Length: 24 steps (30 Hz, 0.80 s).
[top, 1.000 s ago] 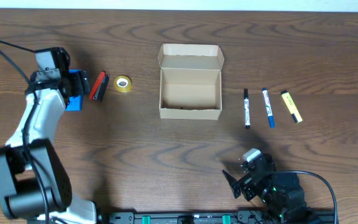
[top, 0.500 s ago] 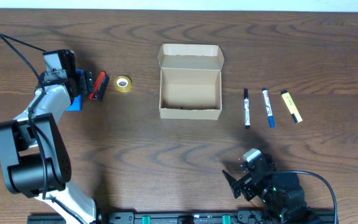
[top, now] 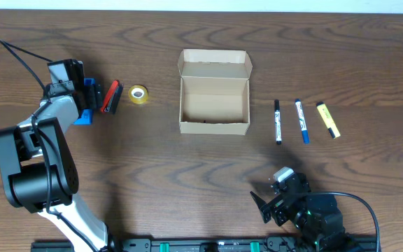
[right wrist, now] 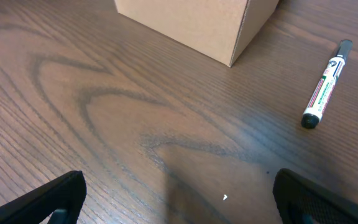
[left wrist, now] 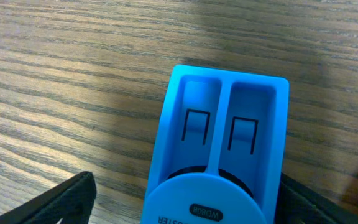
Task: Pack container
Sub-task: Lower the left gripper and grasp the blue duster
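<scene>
Seemingly nothing is packed: tan cardboard box [top: 214, 105] empty mid-frame; our left gripper [left wrist: 191, 200], spread, straddles a blue plastic case [left wrist: 225, 124]; right gripper [right wrist: 185, 199] spread, idle.

My left arm [top: 44, 133] rises from the near left corner of the overhead view and stretches toward the far left, its white forearm sloping up to a bent wrist. My left gripper [top: 84, 100] points downward, and its fingers [left wrist: 61, 200] are spread wide, one dark tip in each lower corner of the wrist view. My right arm [top: 317, 220] sits folded low at the near right. My right gripper [top: 266, 204] aims leftward and hangs low, with its fingers [right wrist: 64, 196] likewise parted wide.
</scene>
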### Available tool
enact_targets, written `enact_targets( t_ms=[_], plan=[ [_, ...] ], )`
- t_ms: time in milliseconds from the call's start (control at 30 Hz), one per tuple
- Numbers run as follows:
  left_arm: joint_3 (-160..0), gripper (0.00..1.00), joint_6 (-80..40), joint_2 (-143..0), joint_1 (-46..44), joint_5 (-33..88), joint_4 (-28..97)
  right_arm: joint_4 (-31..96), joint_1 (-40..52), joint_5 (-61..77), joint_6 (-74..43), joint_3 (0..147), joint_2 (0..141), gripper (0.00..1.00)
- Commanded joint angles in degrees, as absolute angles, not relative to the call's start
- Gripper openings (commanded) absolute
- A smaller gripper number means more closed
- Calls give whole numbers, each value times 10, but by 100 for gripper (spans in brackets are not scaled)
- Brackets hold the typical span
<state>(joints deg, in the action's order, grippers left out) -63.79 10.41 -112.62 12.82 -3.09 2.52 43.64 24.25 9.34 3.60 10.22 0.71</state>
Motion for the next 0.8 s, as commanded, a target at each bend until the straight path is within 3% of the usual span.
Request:
enact_targets(
  t_ms=[0,533,767],
  plan=[
    [-648,88,107,-1132,130,-29,27,437,248,92,44,97,4,99],
    [-648,85,107,-1151,132,-14,25,437,248,92,44,97,4,99],
    [-648,68,96,-1151,132,-13,41,437,248,92,44,97,4,99]
  ],
)
